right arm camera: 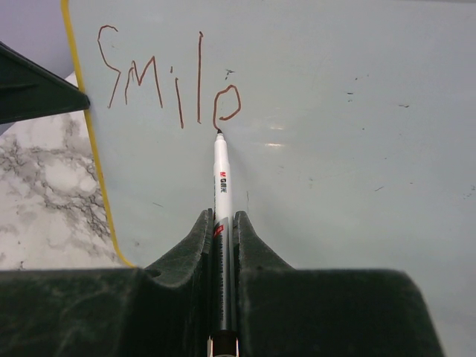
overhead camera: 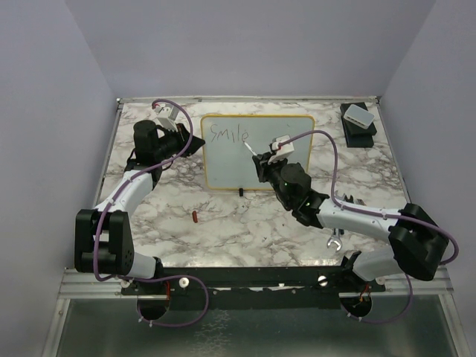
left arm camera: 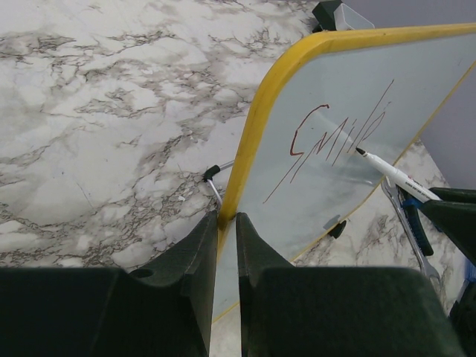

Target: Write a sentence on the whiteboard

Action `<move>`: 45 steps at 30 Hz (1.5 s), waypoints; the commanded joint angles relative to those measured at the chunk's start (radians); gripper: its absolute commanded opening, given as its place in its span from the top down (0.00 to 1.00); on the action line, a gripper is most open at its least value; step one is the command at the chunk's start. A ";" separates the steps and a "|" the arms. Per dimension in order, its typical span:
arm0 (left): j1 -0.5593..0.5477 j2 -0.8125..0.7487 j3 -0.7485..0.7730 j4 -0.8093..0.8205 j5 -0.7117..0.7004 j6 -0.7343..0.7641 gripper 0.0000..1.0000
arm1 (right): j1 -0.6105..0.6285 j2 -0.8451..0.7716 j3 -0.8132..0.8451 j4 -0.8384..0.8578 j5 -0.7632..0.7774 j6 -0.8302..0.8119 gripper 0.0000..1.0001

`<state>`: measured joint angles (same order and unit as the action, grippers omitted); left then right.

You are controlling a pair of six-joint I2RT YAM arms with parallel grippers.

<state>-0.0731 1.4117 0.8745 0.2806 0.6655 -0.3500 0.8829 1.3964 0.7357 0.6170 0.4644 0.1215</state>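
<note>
1. The whiteboard (overhead camera: 227, 167) stands on a small black foot at the far middle of the marble worktop (overhead camera: 245, 223). It has a yellow rim all round, and its pale glossy face is turned toward the near edge.
2. My left tool (overhead camera: 198, 143) is clamped on the whiteboard's left edge. In the left wrist view its two dark fingers (left arm camera: 190, 253) sit one on each side of the yellow rim, with only the board's thickness between them.
3. My right tool (overhead camera: 265, 161) reaches in from the near right, in front of the middle of the board. It is closed tight on a white marker (overhead camera: 253, 151).
4. In the right wrist view the marker's barrel runs straight up out from between the fingers (right arm camera: 190, 245), with the printed label facing the camera.
5. The marker's tip touches the board face at the lower end of the last letter.
6. The sentence (overhead camera: 228, 134) sits in the upper left part of the board, near the edge my left tool holds. Only one word shows, "Smile", in thin dark reddish strokes. Its last letter is a loop that reads almost like an "o".
7. A small red piece (overhead camera: 195, 216) lies on the worktop, near of the board's lower left corner and well apart from both tools.
8. A white box (overhead camera: 358, 117) on a black base sits at the far right corner of the worktop, well apart from the board.
</note>
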 commanded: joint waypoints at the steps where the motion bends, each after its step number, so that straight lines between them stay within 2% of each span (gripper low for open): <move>1: 0.000 -0.028 -0.012 0.000 0.023 0.008 0.84 | -0.004 -0.026 -0.017 -0.065 0.103 -0.001 0.99; 9: 0.001 -0.028 -0.014 -0.001 0.023 0.009 0.84 | -0.005 -0.040 -0.017 -0.059 0.107 -0.018 0.99; 18: 0.001 -0.027 -0.014 -0.001 0.023 0.009 0.84 | -0.004 -0.146 -0.077 -0.013 -0.056 -0.078 0.99; 29: 0.000 -0.030 -0.015 -0.001 0.022 0.009 0.84 | -0.004 -0.130 -0.047 -0.039 0.078 -0.075 0.99; 45: 0.001 -0.034 -0.016 -0.001 0.022 0.009 0.84 | -0.005 -0.057 -0.007 -0.048 0.129 -0.085 0.99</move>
<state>-0.0731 1.4078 0.8742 0.2741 0.6662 -0.3500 0.8825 1.3193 0.7025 0.5819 0.5385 0.0509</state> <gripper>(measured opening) 0.160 0.105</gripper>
